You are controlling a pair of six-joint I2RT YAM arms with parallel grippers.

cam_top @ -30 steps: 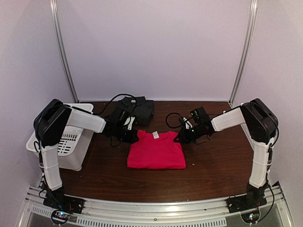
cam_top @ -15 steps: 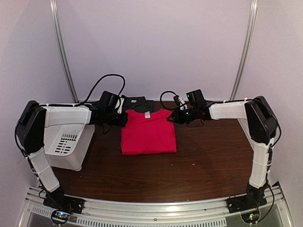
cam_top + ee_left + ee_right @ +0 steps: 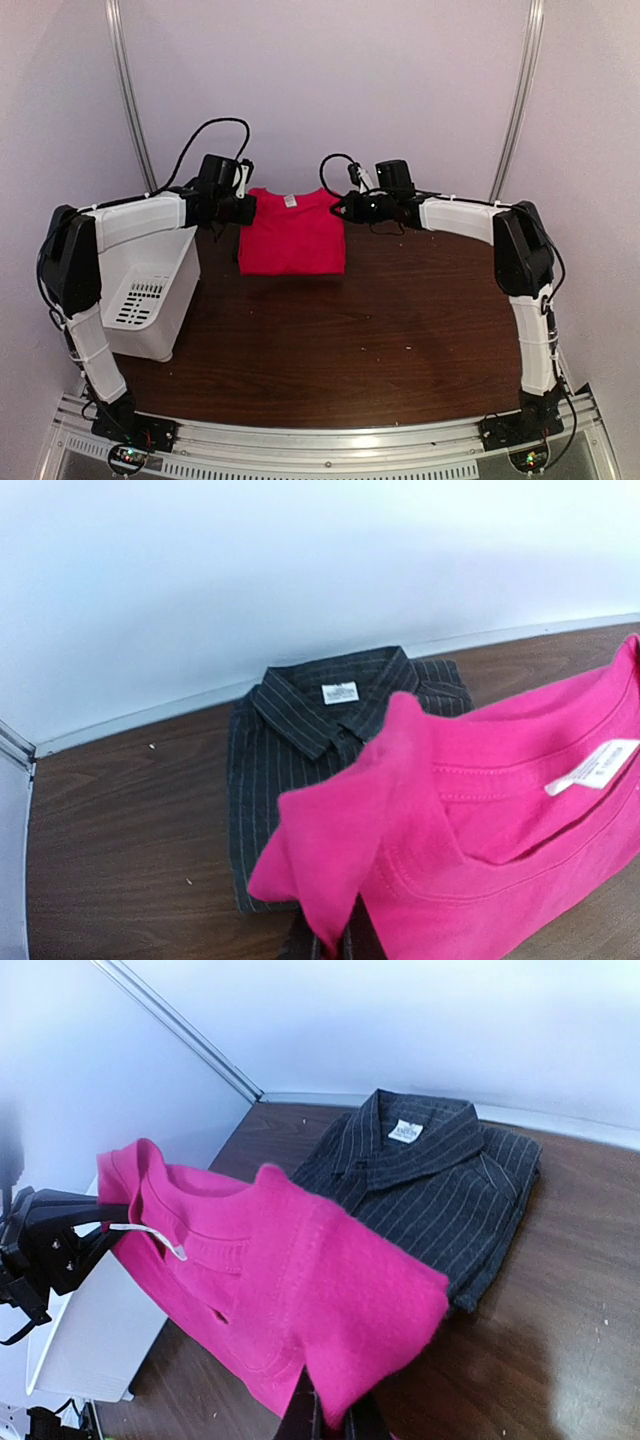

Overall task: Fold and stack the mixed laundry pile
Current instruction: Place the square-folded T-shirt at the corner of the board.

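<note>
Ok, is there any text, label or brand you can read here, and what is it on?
No text is legible.
On the pinstriped shirt, white neck label: dark print, too blurred to read.
On the red T-shirt, white neck tag: faint print, too small to read.
No other writing shows.

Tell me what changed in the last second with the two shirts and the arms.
Both arms carried the folded red T-shirt from mid-table up and back toward the back wall, over the pinstriped shirt. The left fingers and right fingers stayed shut on its shoulders. The pinstriped shirt and white bin stayed put.
</note>
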